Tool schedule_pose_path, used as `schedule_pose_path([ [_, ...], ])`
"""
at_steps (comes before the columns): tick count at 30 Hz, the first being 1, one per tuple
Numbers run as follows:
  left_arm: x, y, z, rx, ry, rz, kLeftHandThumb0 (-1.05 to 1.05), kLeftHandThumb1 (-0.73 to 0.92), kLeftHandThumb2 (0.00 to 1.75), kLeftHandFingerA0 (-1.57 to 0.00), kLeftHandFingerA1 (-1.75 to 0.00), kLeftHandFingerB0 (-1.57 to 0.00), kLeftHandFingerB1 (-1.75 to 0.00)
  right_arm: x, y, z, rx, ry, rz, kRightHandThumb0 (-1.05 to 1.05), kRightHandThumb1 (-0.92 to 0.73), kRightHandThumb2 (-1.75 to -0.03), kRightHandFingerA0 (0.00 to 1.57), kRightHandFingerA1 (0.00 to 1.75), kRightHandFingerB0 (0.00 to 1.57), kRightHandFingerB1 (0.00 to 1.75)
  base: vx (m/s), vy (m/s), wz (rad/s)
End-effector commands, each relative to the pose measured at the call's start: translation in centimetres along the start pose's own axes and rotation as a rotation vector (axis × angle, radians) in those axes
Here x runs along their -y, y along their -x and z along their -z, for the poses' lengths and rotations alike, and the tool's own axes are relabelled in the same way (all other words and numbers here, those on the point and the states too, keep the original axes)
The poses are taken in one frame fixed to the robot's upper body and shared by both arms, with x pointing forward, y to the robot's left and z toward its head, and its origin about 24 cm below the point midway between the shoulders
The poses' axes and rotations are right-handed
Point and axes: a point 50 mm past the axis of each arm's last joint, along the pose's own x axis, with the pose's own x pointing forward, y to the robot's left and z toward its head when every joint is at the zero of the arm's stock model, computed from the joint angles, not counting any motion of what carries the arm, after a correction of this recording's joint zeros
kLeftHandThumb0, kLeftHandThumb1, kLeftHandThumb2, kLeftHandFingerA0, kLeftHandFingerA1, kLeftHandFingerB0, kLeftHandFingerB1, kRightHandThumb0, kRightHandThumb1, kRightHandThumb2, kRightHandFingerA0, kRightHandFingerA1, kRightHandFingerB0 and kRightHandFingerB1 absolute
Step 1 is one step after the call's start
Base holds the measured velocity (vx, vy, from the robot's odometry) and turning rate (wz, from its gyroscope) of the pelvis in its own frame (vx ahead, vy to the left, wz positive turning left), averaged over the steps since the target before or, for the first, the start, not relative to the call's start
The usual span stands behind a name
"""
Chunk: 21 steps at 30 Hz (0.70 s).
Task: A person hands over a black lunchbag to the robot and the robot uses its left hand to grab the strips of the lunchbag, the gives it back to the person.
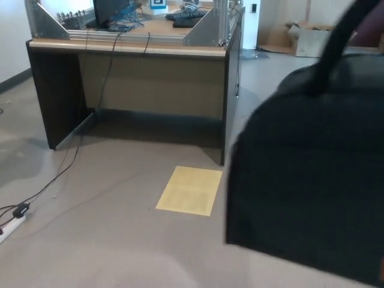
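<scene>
Neither hand shows, so their state can't be told; the lunchbag [312, 180] hangs close, handover underway — left hand must reach its strap [336, 45].

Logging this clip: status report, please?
Both hands out of view. Black lunchbag fills the right of the frame, strap up. No holder visible. Desk stands behind.

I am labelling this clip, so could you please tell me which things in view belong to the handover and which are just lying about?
Belongs to the job:
large black fabric lunchbag
its black strap

Just lying about:
dark wooden desk
yellow paper sheet
white power strip
cardboard box
</scene>
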Motion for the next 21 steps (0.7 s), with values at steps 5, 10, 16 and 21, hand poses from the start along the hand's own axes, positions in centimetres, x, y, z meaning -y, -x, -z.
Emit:
schedule_pose_path([
  [5,-9.7,-2.3,-11.2,0.417,0.064,-0.123,-0.66,0.41,0.77,-0.01,-0.09,-0.07,-0.17,0.4,0.2,0.1,0.011,-0.002,0.014,-0.73,-0.83,-0.65,0.29,0.40,0.19,0.33,0.00,0.000,0.00],
  [10,-13.8,-1.2,-19.2,0.660,0.084,-0.120,-0.75,0.50,0.55,-0.02,-0.28,-0.04,-0.26,0.6,0.1,0.0,0.014,0.013,0.017,-0.74,-0.83,-0.65,0.31,0.41,0.21,0.33,0.00,0.000,0.00],
  [16,-17.4,0.6,-27.9,0.874,-0.022,-0.102,-0.65,0.39,0.83,0.00,-0.24,-0.09,-0.26,0.6,0.1,0.1,0.008,0.011,0.013,-0.74,-0.82,-0.65,0.30,0.41,0.21,0.34,0.00,0.000,0.00],
  [21,-17.8,1.2,-31.2,0.940,-0.083,-0.092,-0.69,0.41,0.85,0.00,-0.27,-0.10,-0.24,0.5,0.1,0.2,-0.002,0.038,0.004,-0.74,-0.84,-0.65,0.31,0.40,0.22,0.34,0.00,0.000,0.00],
])
